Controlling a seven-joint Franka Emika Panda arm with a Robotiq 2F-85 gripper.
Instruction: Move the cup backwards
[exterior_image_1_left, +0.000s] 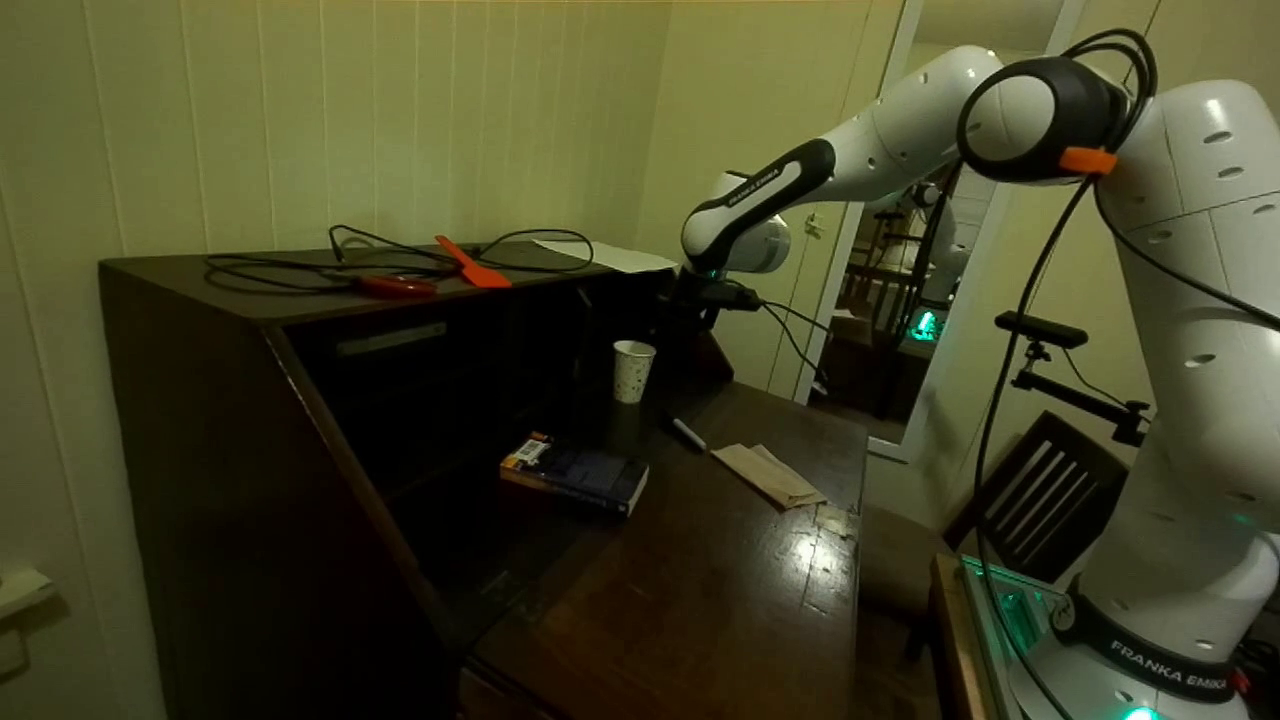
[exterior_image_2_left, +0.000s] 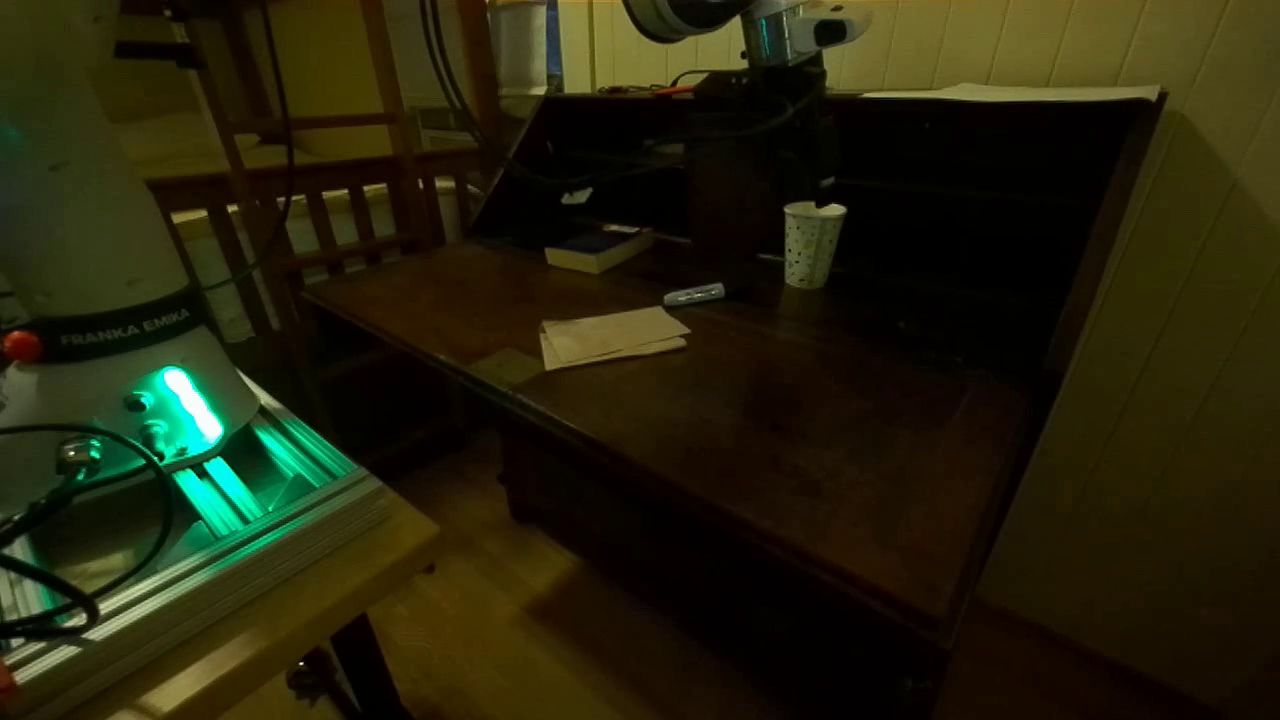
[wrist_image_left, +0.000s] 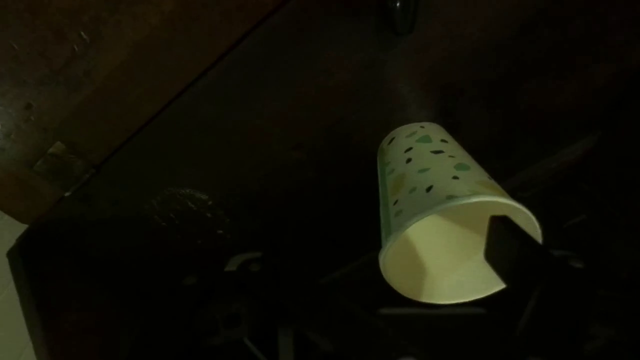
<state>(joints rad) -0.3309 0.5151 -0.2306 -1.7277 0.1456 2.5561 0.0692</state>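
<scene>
Wrist view: the black gripper (wrist_image_left: 405, 250) is spread, one finger (wrist_image_left: 515, 255) across the mouth of a white tapered cup (wrist_image_left: 435, 190) flecked green and black, the other in darkness. In an exterior view, the cup stands upright on a brown wooden desk (exterior_image_1_left: 720, 600), near a blue-covered book (exterior_image_1_left: 585, 474). In an exterior view, a pale grey marker (exterior_image_2_left: 694, 294) lies near the cup.
</scene>
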